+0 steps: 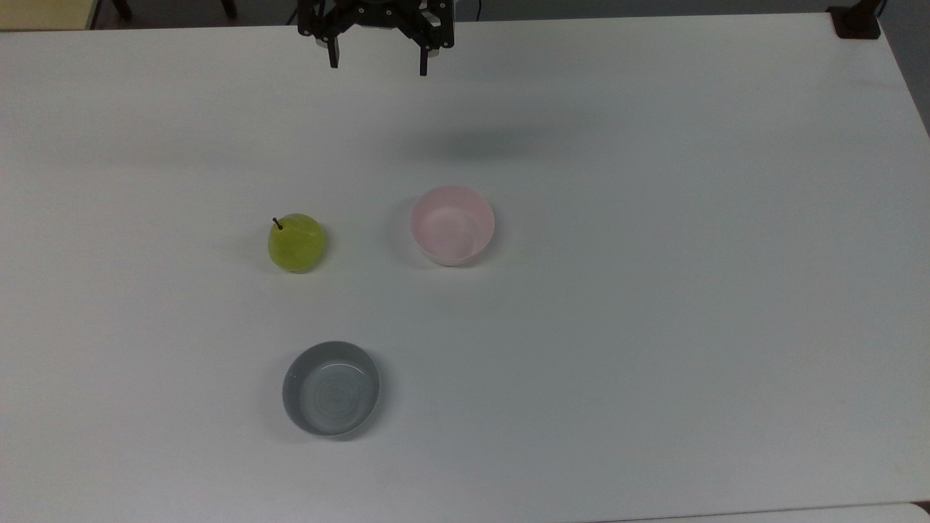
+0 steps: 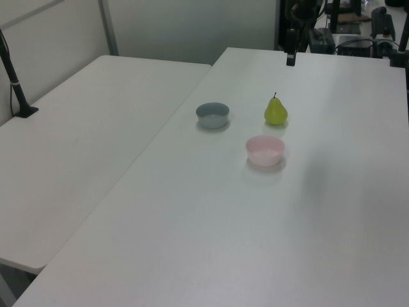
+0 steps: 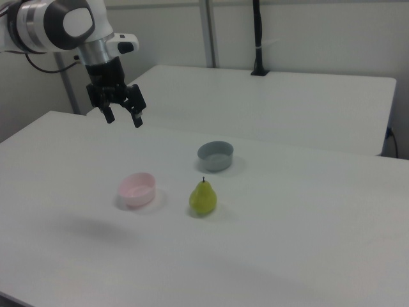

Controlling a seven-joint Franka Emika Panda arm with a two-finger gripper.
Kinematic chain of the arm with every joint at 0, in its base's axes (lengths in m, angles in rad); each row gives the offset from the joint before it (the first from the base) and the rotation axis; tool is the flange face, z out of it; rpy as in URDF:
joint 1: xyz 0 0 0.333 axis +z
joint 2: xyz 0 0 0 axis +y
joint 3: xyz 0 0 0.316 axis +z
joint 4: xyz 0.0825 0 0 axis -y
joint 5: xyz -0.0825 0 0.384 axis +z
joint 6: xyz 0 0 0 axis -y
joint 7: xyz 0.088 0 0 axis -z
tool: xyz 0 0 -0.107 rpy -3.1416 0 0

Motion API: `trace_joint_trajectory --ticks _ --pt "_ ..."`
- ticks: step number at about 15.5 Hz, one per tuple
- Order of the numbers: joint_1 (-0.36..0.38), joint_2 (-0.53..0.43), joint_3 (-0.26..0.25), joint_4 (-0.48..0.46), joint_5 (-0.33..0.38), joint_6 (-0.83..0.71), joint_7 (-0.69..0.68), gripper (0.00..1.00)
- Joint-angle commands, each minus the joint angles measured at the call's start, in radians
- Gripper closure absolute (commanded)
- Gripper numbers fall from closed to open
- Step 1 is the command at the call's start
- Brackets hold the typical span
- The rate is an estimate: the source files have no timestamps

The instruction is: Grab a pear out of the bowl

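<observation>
Yellow-green, the pear [image 1: 296, 242] stands upright on my white table [image 1: 654, 290], not in the pink bowl [image 1: 452, 224], which sits empty just to the top view's right of it. I see the grey bowl [image 1: 331, 388] nearer the top view's bottom edge. My gripper [image 1: 378, 67] hangs high above the table's far edge, jaws spread wide and holding nothing.

Three fixed cameras around one table [image 1: 654, 290]

It is seen from overhead and obliquely from two different sides; the tabletop is shared.
</observation>
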Motion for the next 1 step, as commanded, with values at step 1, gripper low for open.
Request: trace_joint_trajectory --ticks 1 --pt "0.000 -0.015 -0.005 0.000 0.019 -0.024 0.003 0.00"
